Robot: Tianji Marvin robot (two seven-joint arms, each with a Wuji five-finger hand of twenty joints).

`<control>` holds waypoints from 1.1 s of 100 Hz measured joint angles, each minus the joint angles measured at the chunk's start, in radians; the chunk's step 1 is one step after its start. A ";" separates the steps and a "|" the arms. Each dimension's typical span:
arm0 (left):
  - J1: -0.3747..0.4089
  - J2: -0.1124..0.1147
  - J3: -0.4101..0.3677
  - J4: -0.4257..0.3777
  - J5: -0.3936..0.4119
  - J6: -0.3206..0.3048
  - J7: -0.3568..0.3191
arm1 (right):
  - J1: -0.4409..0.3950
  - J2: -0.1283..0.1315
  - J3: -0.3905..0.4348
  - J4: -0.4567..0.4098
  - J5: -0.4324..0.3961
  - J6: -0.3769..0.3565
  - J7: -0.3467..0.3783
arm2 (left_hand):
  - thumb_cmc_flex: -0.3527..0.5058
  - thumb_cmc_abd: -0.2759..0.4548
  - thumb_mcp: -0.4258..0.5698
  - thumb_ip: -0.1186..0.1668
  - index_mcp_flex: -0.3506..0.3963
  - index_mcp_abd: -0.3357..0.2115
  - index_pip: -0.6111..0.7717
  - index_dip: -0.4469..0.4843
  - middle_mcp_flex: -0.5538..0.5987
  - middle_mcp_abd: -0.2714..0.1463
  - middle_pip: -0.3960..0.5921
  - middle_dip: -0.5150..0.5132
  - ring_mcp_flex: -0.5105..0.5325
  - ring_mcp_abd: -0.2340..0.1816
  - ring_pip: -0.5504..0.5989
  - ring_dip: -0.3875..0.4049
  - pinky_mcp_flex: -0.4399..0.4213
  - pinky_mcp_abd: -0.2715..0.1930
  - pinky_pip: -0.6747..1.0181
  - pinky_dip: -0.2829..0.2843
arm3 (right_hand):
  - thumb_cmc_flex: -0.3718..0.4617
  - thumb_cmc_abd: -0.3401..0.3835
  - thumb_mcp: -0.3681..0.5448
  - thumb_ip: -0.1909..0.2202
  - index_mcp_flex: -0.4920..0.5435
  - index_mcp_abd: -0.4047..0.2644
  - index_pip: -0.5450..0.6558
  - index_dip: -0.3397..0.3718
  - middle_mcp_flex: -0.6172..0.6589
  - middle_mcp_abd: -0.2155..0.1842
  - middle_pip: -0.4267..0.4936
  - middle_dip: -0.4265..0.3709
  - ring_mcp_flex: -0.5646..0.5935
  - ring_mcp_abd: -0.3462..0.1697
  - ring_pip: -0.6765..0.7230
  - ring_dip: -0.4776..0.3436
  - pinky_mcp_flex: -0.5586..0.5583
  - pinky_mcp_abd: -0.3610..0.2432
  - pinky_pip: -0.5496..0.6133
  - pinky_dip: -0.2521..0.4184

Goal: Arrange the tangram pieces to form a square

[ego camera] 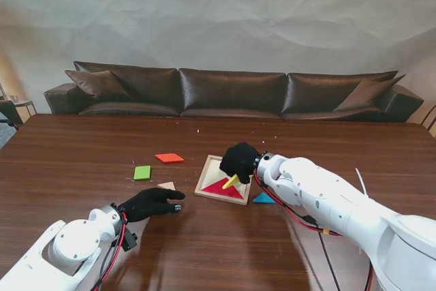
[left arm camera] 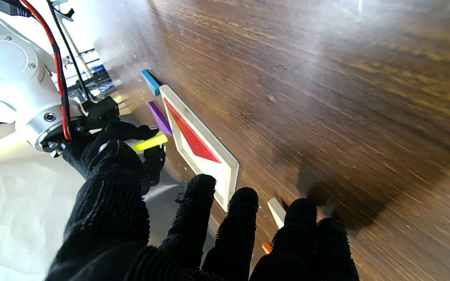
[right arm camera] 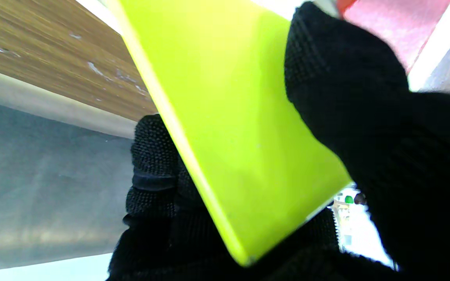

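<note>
Over wooden tray (ego camera: 204,180), yellow piece (ego camera: 231,182) between closed right fingers (ego camera: 240,159) (left fingers (ego camera: 163,199) spread, empty).

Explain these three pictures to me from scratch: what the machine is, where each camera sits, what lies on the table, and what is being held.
This is a two-armed robot with black-gloved, five-fingered hands, building a tangram puzzle. The wide picture comes from a camera on its stand, looking down at the wooden table. The other two come from cameras on the wrists and appear upside down.

In the stand view, a square tray holds a red piece. The right robot hand hangs over the tray, pinching a yellow-green piece, which fills the right wrist view. The left robot hand holds nothing, fingers spread at the table.

Loose on the table: a green piece, an orange piece, a pale piece, a blue piece. The left wrist view also shows a purple piece beside the tray.
</note>
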 measured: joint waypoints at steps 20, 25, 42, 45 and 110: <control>0.002 0.000 0.000 -0.003 -0.003 0.008 0.001 | 0.048 -0.071 -0.102 0.134 0.007 -0.044 -0.095 | 0.000 0.000 0.000 0.000 0.000 0.000 0.000 0.000 0.000 0.000 0.000 0.000 0.000 0.000 0.000 0.000 -0.001 -0.008 -0.010 0.000 | 0.005 -0.012 0.000 0.000 0.011 0.000 -0.002 -0.004 0.000 -0.004 0.000 0.000 0.000 -0.006 -0.019 0.000 0.000 -0.003 0.002 -0.047; 0.003 0.000 0.000 -0.005 -0.005 0.011 0.002 | 0.058 -0.087 -0.127 0.163 0.014 -0.053 -0.102 | 0.000 0.000 0.000 0.000 0.000 0.000 0.000 0.000 0.000 0.000 0.000 0.000 0.000 0.000 0.000 0.000 -0.002 -0.011 -0.011 0.000 | 0.005 -0.012 0.000 0.000 0.011 0.000 -0.002 -0.004 0.000 -0.004 0.000 -0.001 0.000 -0.008 -0.028 0.000 0.000 -0.003 0.005 -0.074; 0.005 -0.001 -0.001 -0.007 -0.009 0.016 0.002 | 0.082 -0.143 -0.197 0.272 0.033 -0.106 -0.154 | 0.000 0.000 0.000 0.000 0.000 0.000 0.000 0.000 0.000 0.000 0.000 0.000 0.000 0.000 0.000 0.000 -0.002 -0.021 -0.011 0.000 | 0.022 -0.022 0.000 -0.008 0.023 -0.002 -0.010 -0.008 -0.002 -0.011 -0.013 -0.012 0.000 -0.019 -0.080 -0.015 0.000 -0.025 0.008 -0.151; 0.005 -0.001 -0.001 -0.007 -0.010 0.016 0.002 | 0.083 -0.151 -0.200 0.286 0.041 -0.113 -0.155 | 0.000 0.000 0.000 0.000 0.000 0.000 0.000 0.000 0.000 0.000 0.000 0.000 0.000 0.000 0.000 0.000 -0.002 -0.022 -0.011 0.000 | 0.029 -0.022 0.000 -0.008 0.023 -0.001 -0.011 -0.008 -0.002 -0.011 -0.014 -0.012 0.000 -0.019 -0.090 -0.015 0.000 -0.025 0.010 -0.172; 0.005 -0.001 -0.002 -0.007 -0.015 0.024 0.002 | 0.101 -0.214 -0.332 0.412 0.073 -0.168 -0.264 | 0.000 0.000 0.000 0.000 0.000 0.000 0.000 0.000 0.000 0.000 0.000 0.000 0.000 0.000 0.000 0.000 -0.003 -0.039 -0.012 0.000 | 0.094 -0.024 -0.045 -0.020 0.044 0.008 -0.013 -0.014 -0.004 -0.012 -0.023 -0.026 -0.001 -0.039 -0.156 -0.039 0.000 -0.063 0.022 -0.242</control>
